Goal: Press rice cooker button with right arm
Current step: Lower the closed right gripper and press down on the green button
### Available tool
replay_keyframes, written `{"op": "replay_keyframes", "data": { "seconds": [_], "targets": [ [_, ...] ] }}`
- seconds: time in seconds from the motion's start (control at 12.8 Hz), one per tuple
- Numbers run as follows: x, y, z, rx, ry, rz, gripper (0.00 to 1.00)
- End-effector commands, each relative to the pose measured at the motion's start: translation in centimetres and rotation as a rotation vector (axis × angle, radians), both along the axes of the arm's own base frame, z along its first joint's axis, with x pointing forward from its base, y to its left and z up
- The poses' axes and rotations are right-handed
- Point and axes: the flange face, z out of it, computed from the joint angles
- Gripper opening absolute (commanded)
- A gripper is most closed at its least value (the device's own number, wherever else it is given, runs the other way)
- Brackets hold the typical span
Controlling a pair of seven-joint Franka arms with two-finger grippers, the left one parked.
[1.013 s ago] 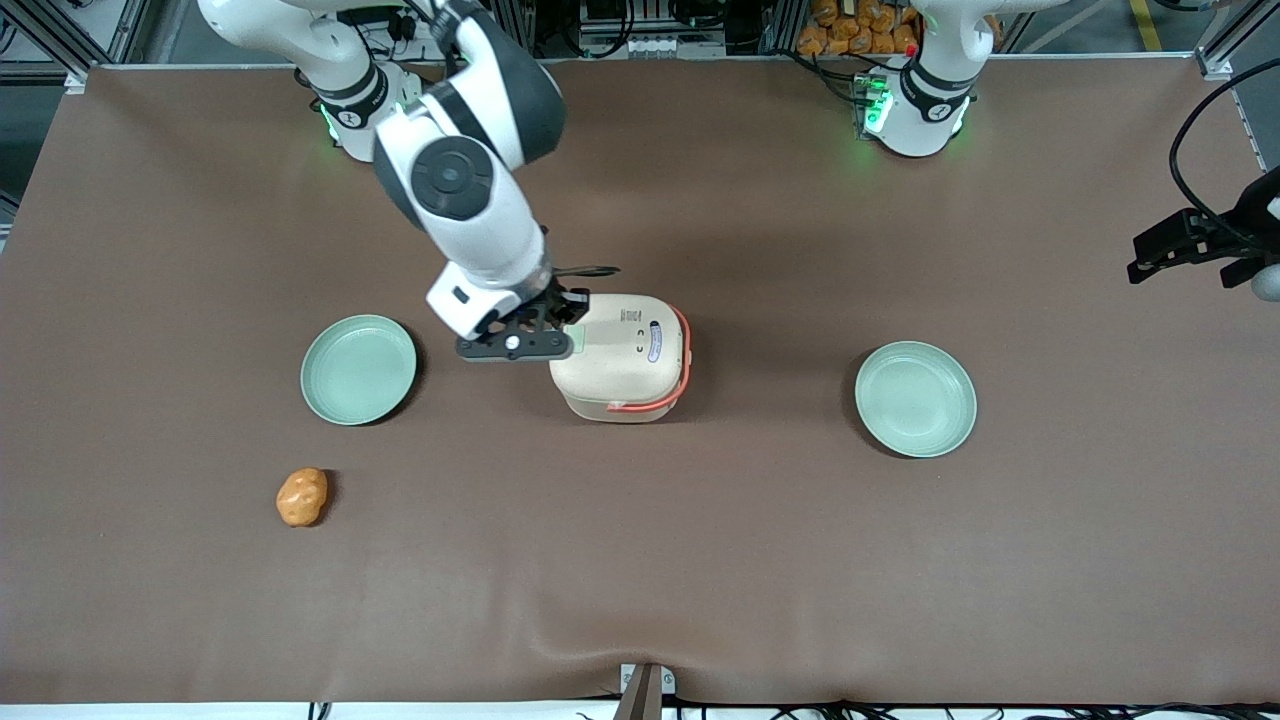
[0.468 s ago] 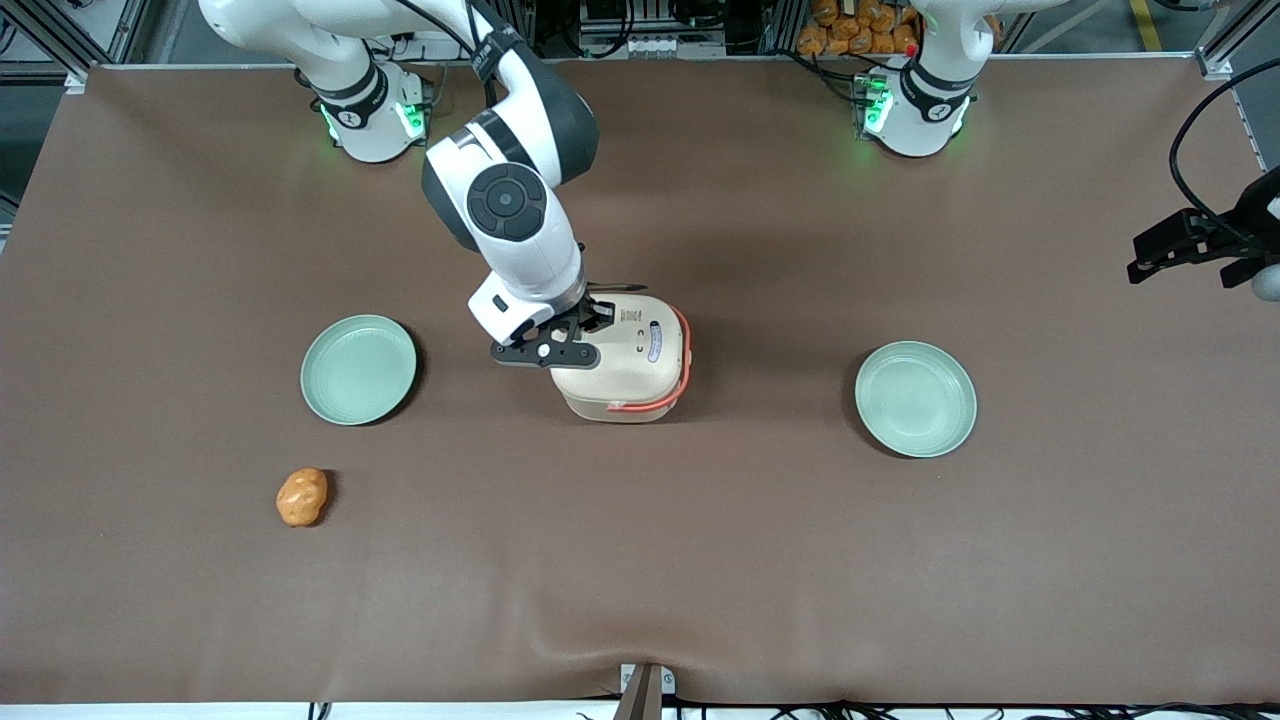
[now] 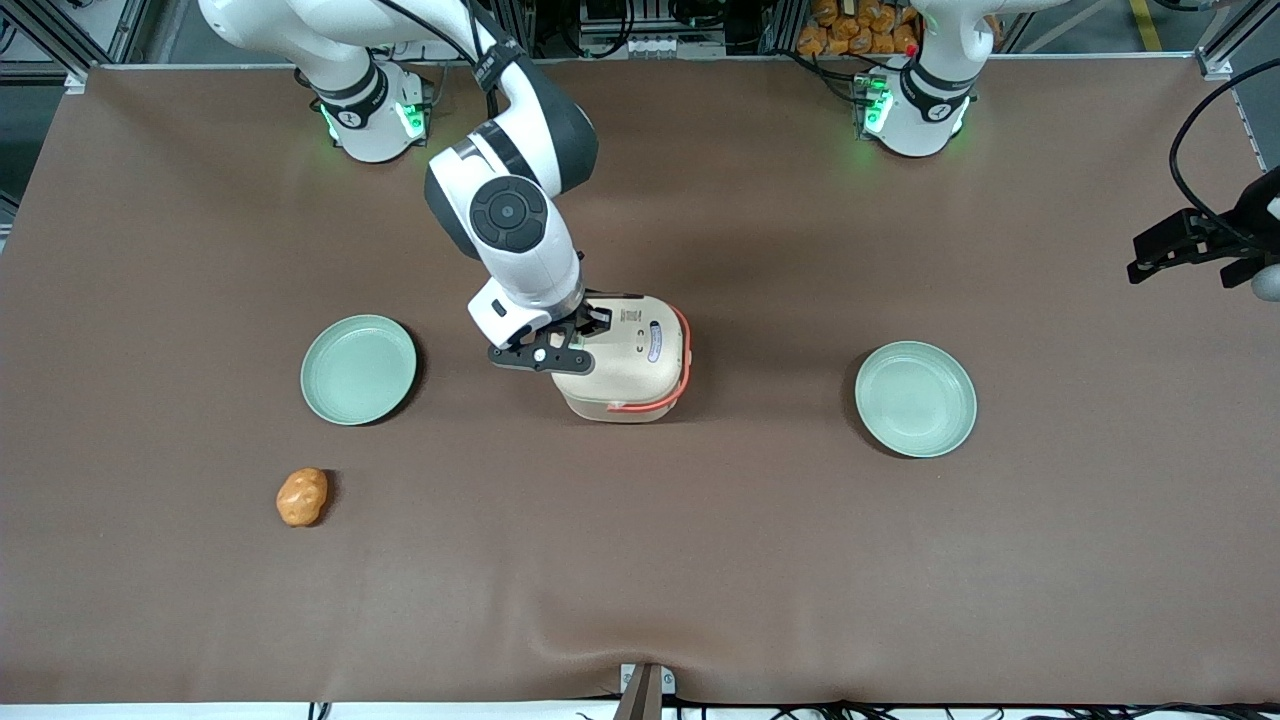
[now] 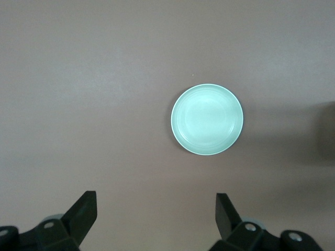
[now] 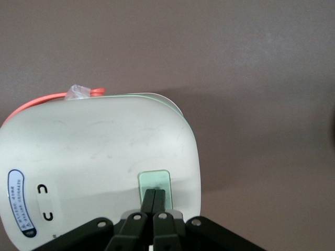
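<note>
Front view: the rice cooker (image 3: 635,360) stands near the middle of the tabletop (image 3: 700,560), lid down, between two pale green plates, one toward the working arm's end (image 3: 358,368) and one toward the parked arm's end (image 3: 915,398). Its orange-red handle (image 3: 684,350) lies along the edge turned toward the parked arm's end. The right arm (image 3: 510,215) reaches down from the far edge, and its claw (image 3: 590,325) sits over the lid at the edge turned toward the working arm's end, farther from the camera than the lid's middle. An orange lump (image 3: 301,496) lies well apart, nearer the camera.

Left wrist view: only a pale green plate (image 4: 207,119) on bare tabletop (image 4: 78,78). Neither the cooker nor the working claw shows here.

Right wrist view: the claw (image 5: 155,194) has its two fingers pressed together into a single tip, holding nothing. That tip rests over the near end of the pale green button (image 5: 154,179), a small rounded tab set in the cream lid of the rice cooker (image 5: 99,151) close to its edge. The button lies straight ahead of and under the tip, in line with the fingers, with the handle at the lid's edge farthest from the tip.

As I judge it, the alignment is done and the coming move turns on a straight push down through the tip. Any sideways drift toward the lid's edge would slip it off the tab.
</note>
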Motion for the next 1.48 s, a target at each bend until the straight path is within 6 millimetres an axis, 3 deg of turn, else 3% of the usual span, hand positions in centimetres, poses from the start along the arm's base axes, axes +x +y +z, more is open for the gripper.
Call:
{"op": "replay_keyframes", "data": {
  "seconds": [0.0,0.7,1.01,1.17,1.4],
  "targets": [
    [-0.2,0.2,-0.7,-0.009,-0.004,-0.019,0.00],
    [-0.5,0.3,-3.5,-0.016,-0.007,-0.030,0.00],
    [-0.5,0.3,-3.8,-0.019,-0.004,-0.030,0.00],
    [-0.2,0.1,-3.4,-0.018,-0.005,-0.036,0.00],
    [-0.2,0.1,-0.3,0.007,-0.024,-0.037,0.00]
  ]
}}
